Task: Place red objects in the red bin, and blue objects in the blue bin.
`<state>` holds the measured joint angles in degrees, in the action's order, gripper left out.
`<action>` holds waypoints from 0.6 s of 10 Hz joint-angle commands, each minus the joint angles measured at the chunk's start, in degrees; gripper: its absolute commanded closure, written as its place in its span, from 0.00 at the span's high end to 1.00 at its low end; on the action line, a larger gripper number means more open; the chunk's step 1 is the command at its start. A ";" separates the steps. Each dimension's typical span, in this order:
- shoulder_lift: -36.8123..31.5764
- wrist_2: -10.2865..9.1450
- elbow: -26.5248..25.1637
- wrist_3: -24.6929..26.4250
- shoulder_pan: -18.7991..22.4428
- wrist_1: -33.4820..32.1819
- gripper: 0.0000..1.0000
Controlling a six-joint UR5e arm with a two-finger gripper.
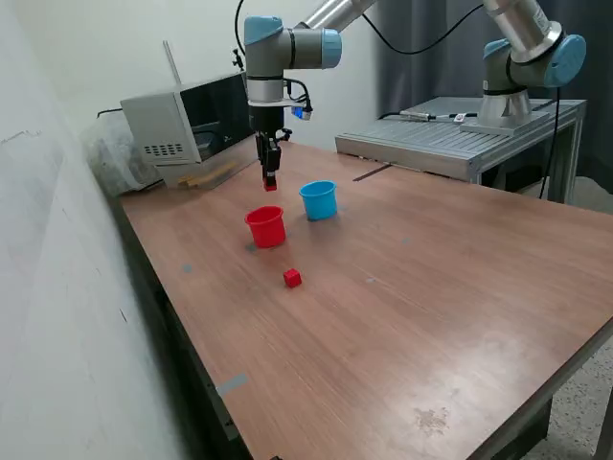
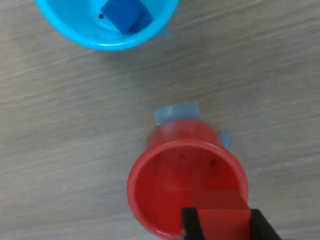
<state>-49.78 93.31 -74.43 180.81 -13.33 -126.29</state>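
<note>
Red is the colour in play: from the exterior view, the gripper (image 1: 270,182) hangs above the table (image 1: 460,287), over and slightly behind the red cup (image 1: 265,227), with a small red cube (image 1: 271,185) pinched between its fingers. The light-blue cup (image 1: 319,199) stands just beside the red one, toward the exterior view's right, and a second red cube (image 1: 292,278) lies loose on the wood, nearer the camera. From here I count two cups and two red cubes; no blue cube shows on the table. The wrist view looks straight down: the jaws are clamped on the red cube (image 2: 223,222), which sits over the rim of the red cup (image 2: 186,186), whose inside looks bare. One dark-blue cube (image 2: 123,14) lies in the light-blue cup (image 2: 107,30); whether another sits there I cannot tell. I judge this the drop step: centre over the mouth, then let go.
</note>
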 commanded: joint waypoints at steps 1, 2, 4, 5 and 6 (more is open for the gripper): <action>1.78 -0.23 0.60 -0.02 -0.03 -1.05 0.00; 2.48 -0.23 0.78 -0.02 -0.03 -1.76 0.00; 3.02 -0.23 1.04 0.07 -0.12 -4.12 0.00; 3.02 -0.14 1.13 -0.02 -0.12 -4.31 0.00; 3.02 -0.14 1.13 -0.02 -0.12 -4.40 1.00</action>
<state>-46.87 93.13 -73.37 180.81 -13.42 -130.06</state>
